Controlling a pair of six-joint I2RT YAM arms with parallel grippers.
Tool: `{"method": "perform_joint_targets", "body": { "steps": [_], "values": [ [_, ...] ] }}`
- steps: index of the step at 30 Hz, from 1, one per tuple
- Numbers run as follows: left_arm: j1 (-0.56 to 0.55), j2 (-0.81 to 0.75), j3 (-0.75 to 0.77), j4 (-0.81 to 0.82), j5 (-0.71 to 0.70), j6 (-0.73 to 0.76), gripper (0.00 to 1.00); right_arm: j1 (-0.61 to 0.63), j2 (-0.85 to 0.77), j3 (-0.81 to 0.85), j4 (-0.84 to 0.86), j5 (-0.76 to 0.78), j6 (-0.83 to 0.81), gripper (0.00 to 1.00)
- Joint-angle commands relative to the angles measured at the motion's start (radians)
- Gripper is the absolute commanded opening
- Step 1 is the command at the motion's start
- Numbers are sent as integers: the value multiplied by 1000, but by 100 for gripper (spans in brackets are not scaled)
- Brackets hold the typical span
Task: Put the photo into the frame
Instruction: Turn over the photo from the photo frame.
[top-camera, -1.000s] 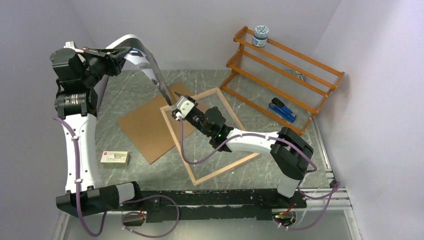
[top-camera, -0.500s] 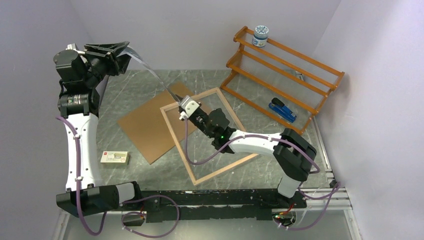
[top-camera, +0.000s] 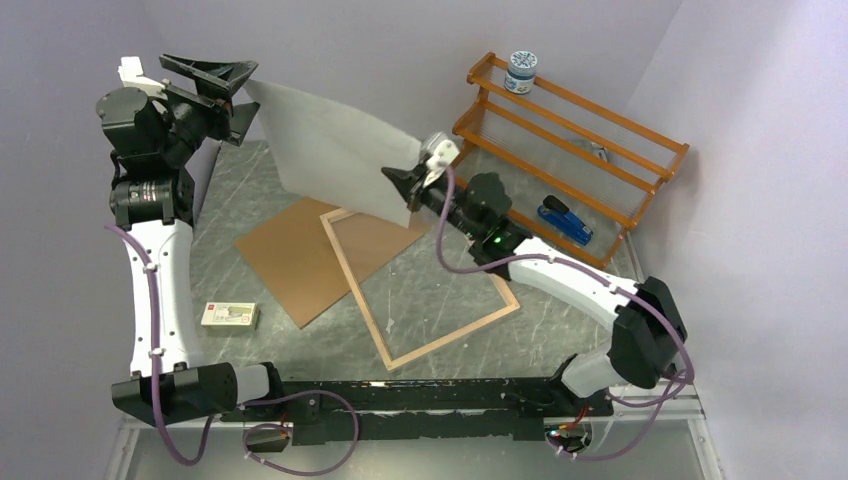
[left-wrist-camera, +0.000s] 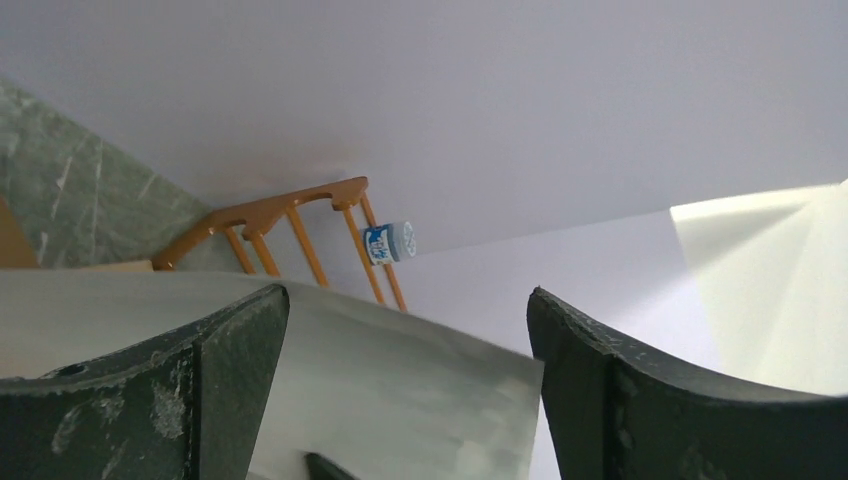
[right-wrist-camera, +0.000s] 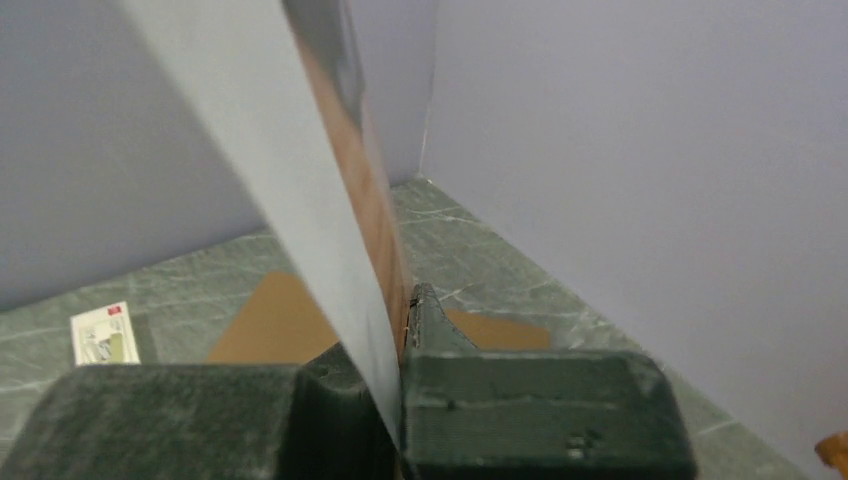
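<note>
1. The photo (top-camera: 330, 150) hangs in the air above the far half of the table (top-camera: 440, 290), stretched between the two grippers, over the brown panel (top-camera: 285, 255) and the far end of the frame (top-camera: 452, 336).
2. The right gripper (top-camera: 412, 185) is clamped on the photo's right edge. In the right wrist view its jaws (right-wrist-camera: 400, 350) pinch the sheet (right-wrist-camera: 290, 200) edge-on.
3. The left gripper (top-camera: 245, 88) is spread wide at the photo's upper left corner. In the left wrist view the sheet (left-wrist-camera: 400, 400) runs across the gap between the two fingers (left-wrist-camera: 230, 350). I cannot tell whether either finger touches it.
4. The photo stands nearly upright and slightly bowed, with its plain white back towards the overhead camera. The right wrist view catches a strip of the printed side in orange-brown and dark tones.
5. The frame lies flat near the middle of the table, wooden rim up, its pane showing the table and part of the panel.
6. An orange rack (top-camera: 570, 130) stands at the far right corner.
</note>
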Motion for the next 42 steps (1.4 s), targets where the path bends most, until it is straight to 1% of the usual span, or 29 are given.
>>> {"method": "perform_joint_targets", "body": {
  "steps": [1,4,7,8,9,11,14,17,21,23,27,30,34,35,36,37,39,42],
  "values": [
    [-1,19,68,40,60,186,94,-62,-71,75,-167,-117,233,0],
    [-1,31,82,0,85,271,94,-112,-60,191,-388,-94,356,0],
    [-1,33,80,-83,76,348,94,-186,6,360,-640,-252,429,0],
    [-2,29,72,-106,69,361,94,-207,36,418,-758,-302,442,0],
    [-1,24,62,-123,60,376,94,-232,64,467,-829,-369,455,0],
    [-2,9,37,-155,31,404,94,-280,113,526,-913,-509,500,0],
    [-1,-3,25,-215,-21,457,94,-324,151,542,-940,-656,587,0],
    [-1,-2,26,-270,-60,503,94,-330,174,563,-982,-702,615,0],
    [-1,-2,-7,-323,-115,544,90,-328,207,604,-992,-748,696,0],
    [-1,-6,-34,-325,-148,543,89,-328,228,642,-1004,-759,727,0],
    [-2,-9,-92,-292,-161,547,88,-327,270,731,-1042,-807,772,0],
    [-1,0,-124,-304,-171,568,88,-325,264,720,-958,-906,862,0],
    [-1,4,-183,-325,-187,588,88,-325,242,639,-760,-1020,1033,0],
    [-1,2,-200,-326,-195,591,88,-325,248,637,-780,-1042,1037,0],
    [-1,0,-221,-327,-206,593,87,-328,264,647,-848,-1055,1002,0],
    [-1,-3,-232,-334,-219,592,87,-338,294,669,-958,-1041,905,0],
    [-2,-12,-245,-347,-254,591,87,-364,346,730,-1212,-919,737,0],
    [-1,-30,-249,-356,-304,605,88,-402,424,770,-1432,-785,559,0]
  ]
}}
